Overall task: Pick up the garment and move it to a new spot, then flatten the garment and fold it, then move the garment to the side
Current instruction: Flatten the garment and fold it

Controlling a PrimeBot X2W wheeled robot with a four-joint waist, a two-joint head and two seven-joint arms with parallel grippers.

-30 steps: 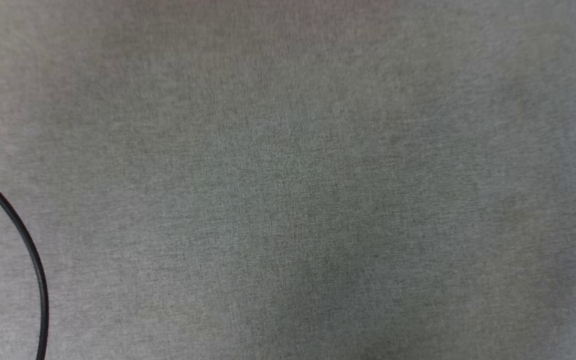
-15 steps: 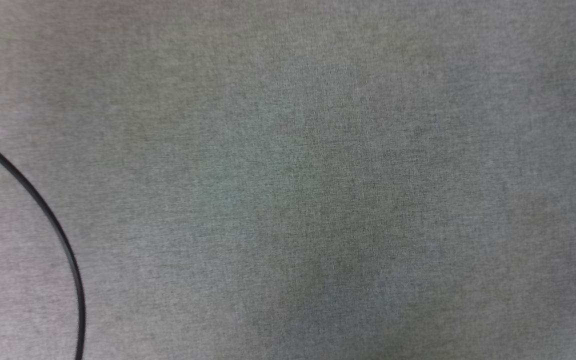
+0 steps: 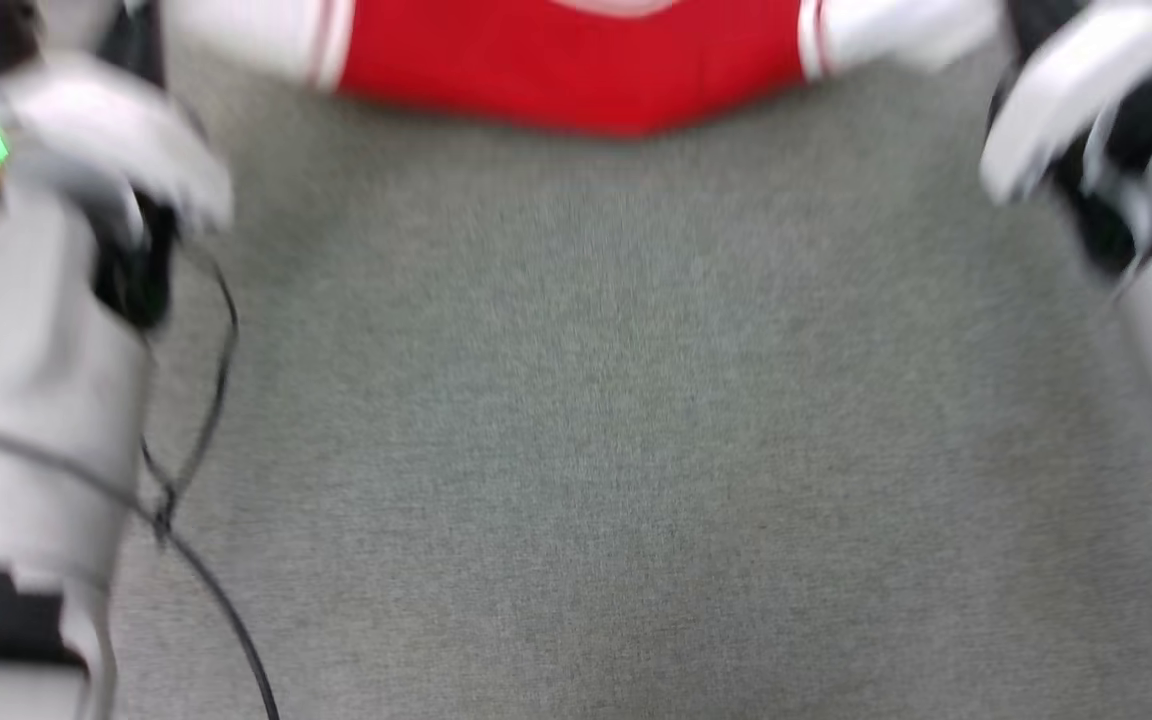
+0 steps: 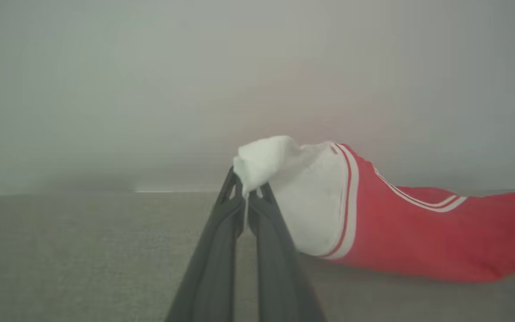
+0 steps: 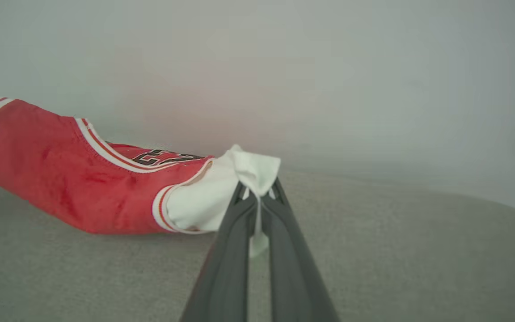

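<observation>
The left tool (image 4: 246, 197) is clenched on one white sleeve tip (image 4: 264, 154) of the garment (image 4: 418, 241), and the right tool (image 5: 257, 197) on the other. The red body hangs above the grey worktop (image 3: 576, 450) (the head view is blurred). A good spread likely needs both arms to pull apart evenly, keeping the fabric taut and low.

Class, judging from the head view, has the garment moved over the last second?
Yes. The garment now shows at the top edge, where only the plain grey surface showed before.
</observation>
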